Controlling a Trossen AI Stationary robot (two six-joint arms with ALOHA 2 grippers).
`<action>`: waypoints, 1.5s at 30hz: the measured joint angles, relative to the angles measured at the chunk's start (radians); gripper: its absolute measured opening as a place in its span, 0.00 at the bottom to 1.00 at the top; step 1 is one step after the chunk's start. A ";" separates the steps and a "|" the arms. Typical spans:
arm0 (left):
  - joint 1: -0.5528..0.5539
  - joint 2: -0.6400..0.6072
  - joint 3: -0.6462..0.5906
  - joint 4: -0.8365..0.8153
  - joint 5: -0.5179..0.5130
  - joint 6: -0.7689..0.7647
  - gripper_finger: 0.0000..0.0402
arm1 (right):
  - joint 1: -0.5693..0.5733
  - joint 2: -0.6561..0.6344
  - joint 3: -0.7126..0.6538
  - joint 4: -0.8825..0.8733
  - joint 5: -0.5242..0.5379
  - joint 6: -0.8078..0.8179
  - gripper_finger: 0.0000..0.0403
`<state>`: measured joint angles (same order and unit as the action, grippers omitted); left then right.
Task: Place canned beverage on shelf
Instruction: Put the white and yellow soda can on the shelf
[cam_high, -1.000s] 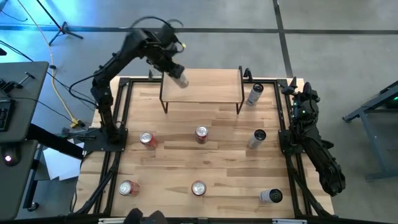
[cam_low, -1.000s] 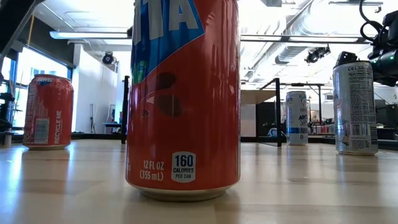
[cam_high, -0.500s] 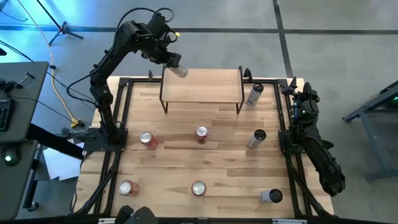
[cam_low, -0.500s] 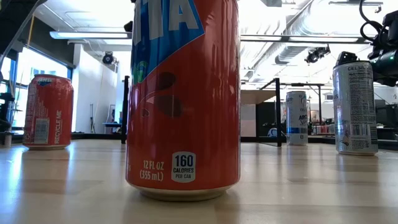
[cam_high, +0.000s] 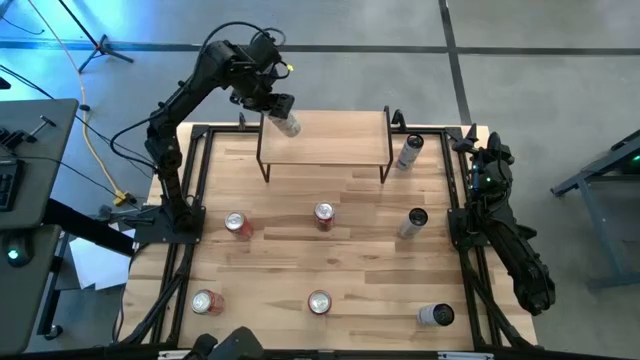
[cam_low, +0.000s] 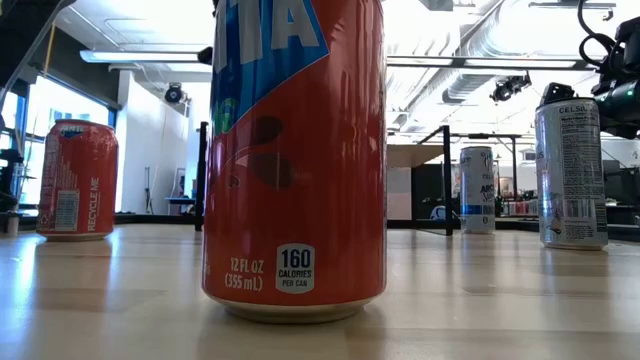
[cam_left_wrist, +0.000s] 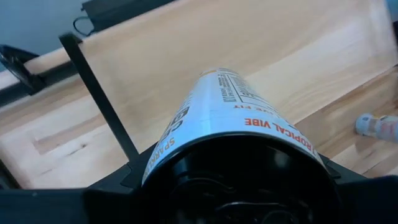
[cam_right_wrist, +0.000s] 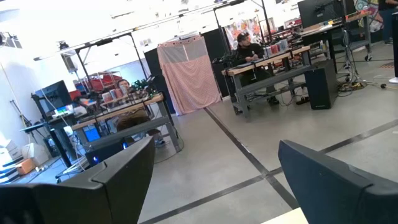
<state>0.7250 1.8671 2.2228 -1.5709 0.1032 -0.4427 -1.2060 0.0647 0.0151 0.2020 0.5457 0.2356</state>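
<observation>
A yellow cable (cam_high: 95, 150) trails over the grey floor (cam_high: 560, 60) beside the counter (cam_high: 330, 260). Beyond, a pink cloth (cam_right_wrist: 188, 73) hangs near desks (cam_right_wrist: 280, 65) where a person (cam_right_wrist: 247, 50) sits.

We see two matte black arms built of blocky jointed links. Thin black cables loop loosely off the left arm (cam_high: 190, 95) near its wrist, beside a small yellow spot. The right arm (cam_high: 500, 225) carries a tiny green light. Each end effector has broad, flat dark fingers (cam_right_wrist: 118, 171).
</observation>
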 joint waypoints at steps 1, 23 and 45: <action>0.000 0.000 -0.012 0.001 0.000 0.000 0.55 | 0.000 0.000 0.000 0.000 0.000 0.000 0.81; 0.034 0.000 -0.047 0.000 -0.008 -0.011 0.55 | 0.000 0.000 0.000 0.000 0.000 0.000 0.81; 0.032 -0.008 -0.121 0.010 -0.008 0.013 0.55 | 0.000 0.000 0.000 -0.001 0.000 0.000 0.81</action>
<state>0.7574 1.8592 2.1017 -1.5612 0.0951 -0.4295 -1.2064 0.0650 0.0151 0.2012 0.5457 0.2355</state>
